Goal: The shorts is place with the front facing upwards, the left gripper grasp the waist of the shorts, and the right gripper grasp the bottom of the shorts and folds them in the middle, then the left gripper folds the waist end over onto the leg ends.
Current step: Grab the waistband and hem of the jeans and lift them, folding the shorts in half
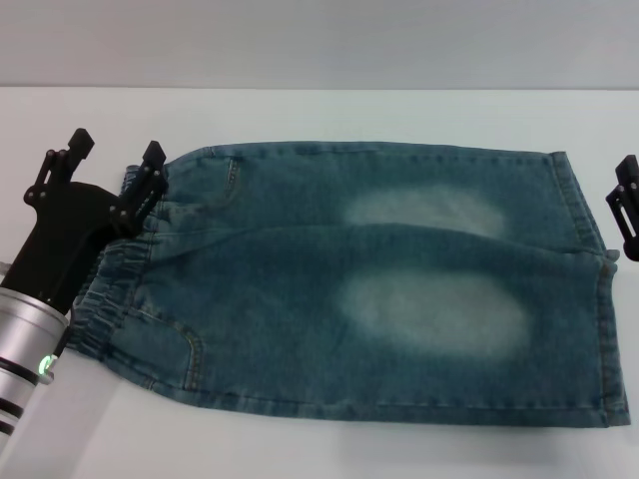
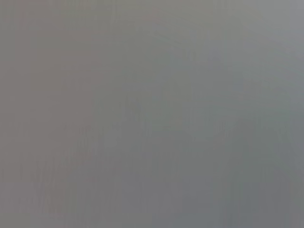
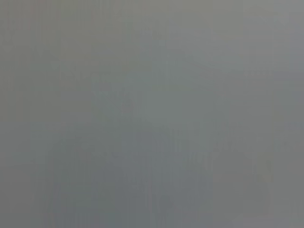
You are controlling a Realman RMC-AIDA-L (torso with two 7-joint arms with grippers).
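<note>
Shorts (image 1: 379,289) are seen laid flat on the white table (image 1: 300,449), front up, and the long axis is what matters: it is run across the scene from the robot's left to its right. The elastic waist (image 1: 110,289) is turned toward the left side, the leg ends (image 1: 589,299) toward the right. The two legs are stacked near and far, with the seam between them traced along the middle of the cloth.

The left gripper (image 1: 112,170) is found right at the waist end, at its far corner. Its fingers are spread wide, one tip set over the band's far edge and the other out over bare table, and nothing is held between them. The waist lies directly beside and slightly nearer than this claw, but a fair drop onto the band is judged to be needed.

The right gripper (image 1: 624,205) is caught only at the frame's edge, just beyond the far corner of the leg hems. Whether it is spread or closed cannot be told, and no cloth is seen in it.

Both wrist views are filled with plain grey; nothing can be made out there.

Each end is thus matched to its nearer arm, and neither grasp is yet made.
</note>
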